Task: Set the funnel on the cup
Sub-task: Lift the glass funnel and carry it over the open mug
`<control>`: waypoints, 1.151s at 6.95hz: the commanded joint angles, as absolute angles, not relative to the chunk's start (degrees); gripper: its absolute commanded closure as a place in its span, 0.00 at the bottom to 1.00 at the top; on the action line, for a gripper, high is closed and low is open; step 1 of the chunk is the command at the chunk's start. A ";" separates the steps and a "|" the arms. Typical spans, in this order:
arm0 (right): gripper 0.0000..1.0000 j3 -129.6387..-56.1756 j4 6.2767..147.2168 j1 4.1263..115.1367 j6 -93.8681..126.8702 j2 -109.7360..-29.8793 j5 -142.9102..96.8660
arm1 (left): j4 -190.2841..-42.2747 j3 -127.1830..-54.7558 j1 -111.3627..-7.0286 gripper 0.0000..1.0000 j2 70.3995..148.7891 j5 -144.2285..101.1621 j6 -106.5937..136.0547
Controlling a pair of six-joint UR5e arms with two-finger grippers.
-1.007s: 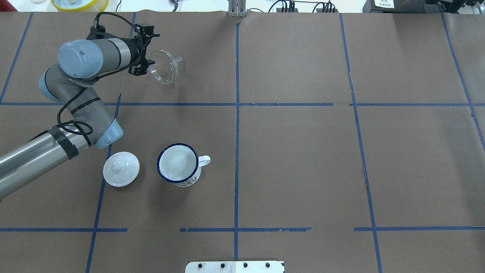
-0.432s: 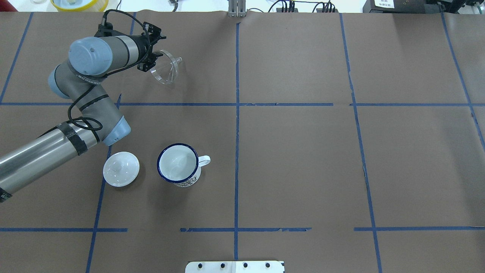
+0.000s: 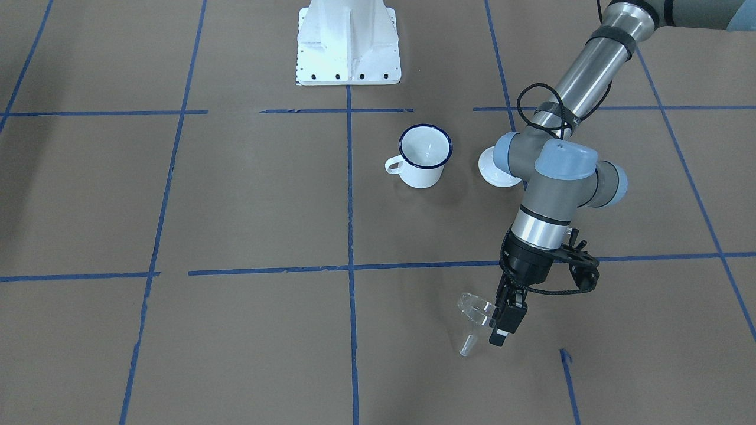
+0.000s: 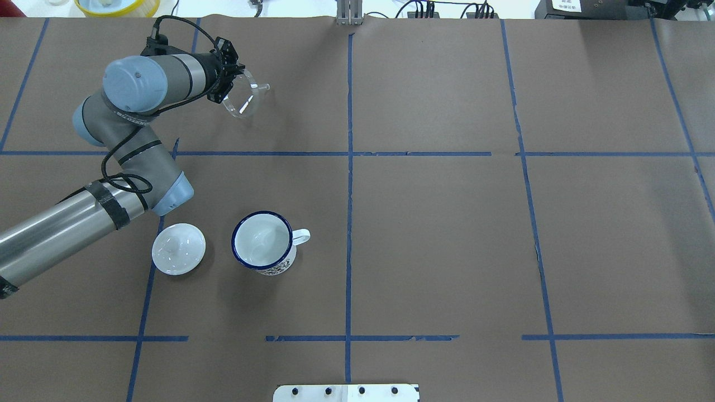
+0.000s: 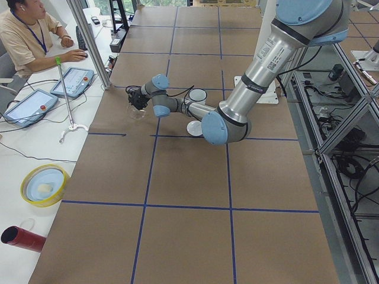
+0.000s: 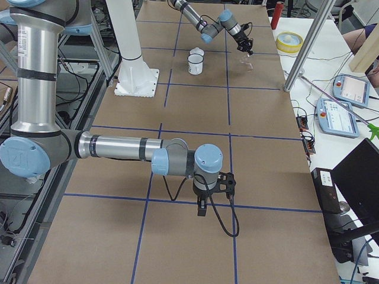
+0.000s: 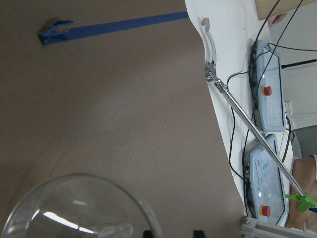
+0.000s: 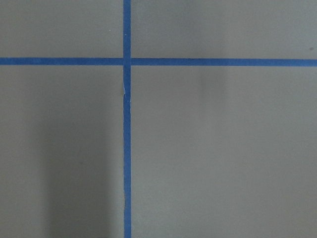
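The clear funnel is held tilted over the brown table at the far left, spout pointing right. My left gripper is shut on its rim; in the front-facing view the gripper stands beside the funnel, which leans with its spout down. The left wrist view shows the funnel's cone at the bottom edge. The white cup with a blue rim stands upright nearer the robot, handle to the right, well apart from the funnel. My right gripper shows only in the exterior right view; it is open.
A white domed lid with a knob lies just left of the cup, close under my left arm's elbow. A yellow bowl sits beyond the table's far left edge. The robot's white base plate stands in front of the cup.
My left gripper moved right onto the funnel's rim and closed. The funnel tipped and shifted slightly. The cup and lid have not moved.
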State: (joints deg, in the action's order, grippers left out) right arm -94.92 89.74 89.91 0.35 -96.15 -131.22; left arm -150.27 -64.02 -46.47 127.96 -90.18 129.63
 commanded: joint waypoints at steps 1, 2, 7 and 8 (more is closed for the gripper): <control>0.00 -94.92 89.74 89.91 0.35 -96.15 -131.22 | -150.12 -66.17 -46.58 1.00 127.97 -90.18 129.20; 0.00 -94.92 89.74 89.91 0.35 -96.15 -131.22 | -149.25 -71.40 -47.10 1.00 127.62 -90.35 129.11; 0.00 -94.92 89.74 89.91 0.35 -96.15 -131.22 | -94.13 -105.86 -44.93 1.00 127.44 -104.04 119.18; 0.00 -94.92 89.74 89.91 0.35 -96.15 -131.22 | -83.17 -111.04 -41.00 1.00 127.79 -105.72 117.70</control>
